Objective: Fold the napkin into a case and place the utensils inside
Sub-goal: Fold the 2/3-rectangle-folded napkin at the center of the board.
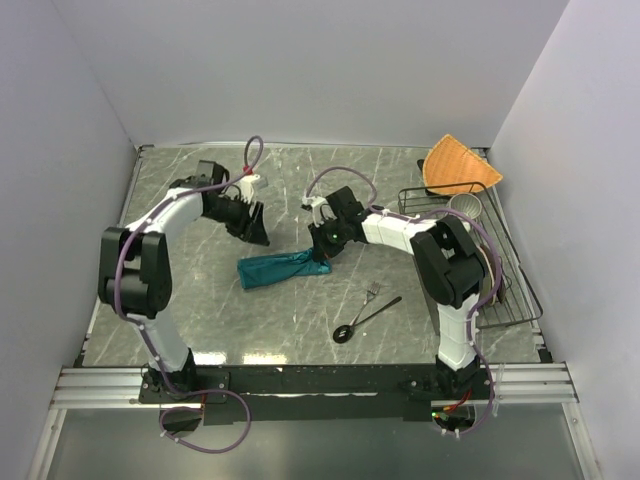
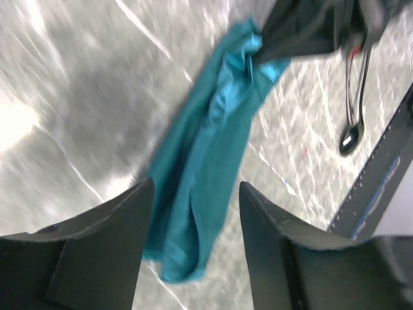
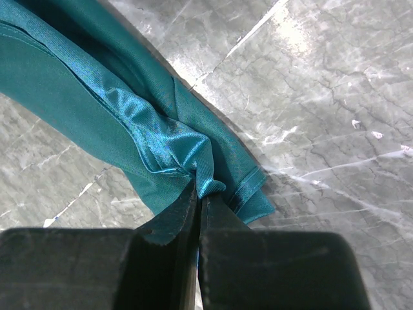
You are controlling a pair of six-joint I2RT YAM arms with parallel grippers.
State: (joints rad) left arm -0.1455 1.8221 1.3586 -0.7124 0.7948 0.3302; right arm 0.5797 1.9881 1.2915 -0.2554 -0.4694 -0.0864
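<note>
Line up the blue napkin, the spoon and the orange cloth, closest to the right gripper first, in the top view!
1. napkin: pinched in the right gripper, stretching to its left.
2. spoon: lying toward the near edge, to its right.
3. orange cloth: far right corner.

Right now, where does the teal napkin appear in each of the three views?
Top external: the napkin lies bunched near the centre of the picture, between the two arms.
Left wrist: the napkin runs diagonally from top right to bottom centre.
Right wrist: the napkin fills the upper left and reaches the centre.
Shared landmark: the right gripper, shut on one end of the napkin, shows in all three views.
</note>
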